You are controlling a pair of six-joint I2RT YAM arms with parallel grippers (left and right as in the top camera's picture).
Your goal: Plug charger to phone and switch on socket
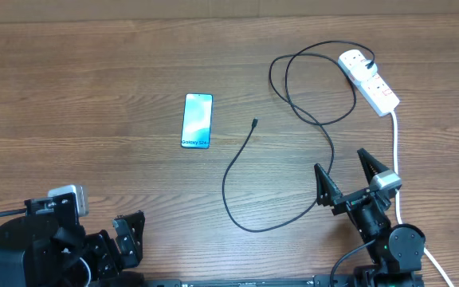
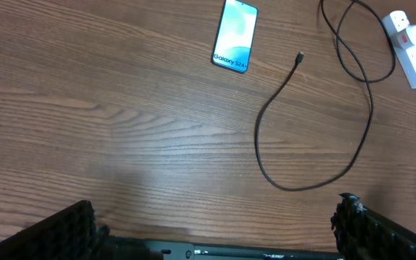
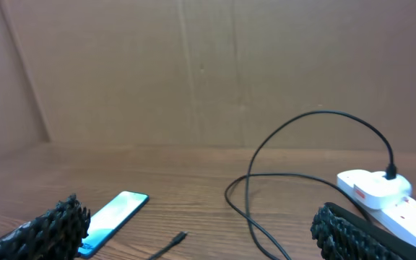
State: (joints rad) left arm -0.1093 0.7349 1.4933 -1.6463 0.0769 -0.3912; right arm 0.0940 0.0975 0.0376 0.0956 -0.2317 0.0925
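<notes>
1. Surface: your work area is a brown wood-grain table [image 1: 94, 80], flat and matt. A plain brown board wall [image 3: 193, 72] closes it off at the far side. The right wrist view shows vertical seams in that wall.

2. Phone [image 1: 197, 121]: it lies flat and screen up, left of centre on the table, long axis running roughly away from the arms. Nothing touches it.

3. Charger [image 1: 224, 187]: the black cable sprawls loose across the table in several loops. Its connector tip [image 1: 255, 122] rests on the wood to the right of the phone, near it but clearly apart. The white plug end [image 1: 357, 60] sits in the far end of the socket.

4. Socket [image 1: 370, 81]: it lies at the far right of the table, angled. Its thick white lead [image 1: 395, 143] runs back toward the right arm. The red switches are visible, but you cannot read their position at this size.

5. Left gripper [image 2: 215, 202]: parked at the near left edge, fingers spread wide, holding nothing.

6. Right gripper [image 1: 343, 171]: it stands at the near right, beside the cable's nearest loop and the white lead. Its fingers are parted wide and empty, touching neither.
</notes>
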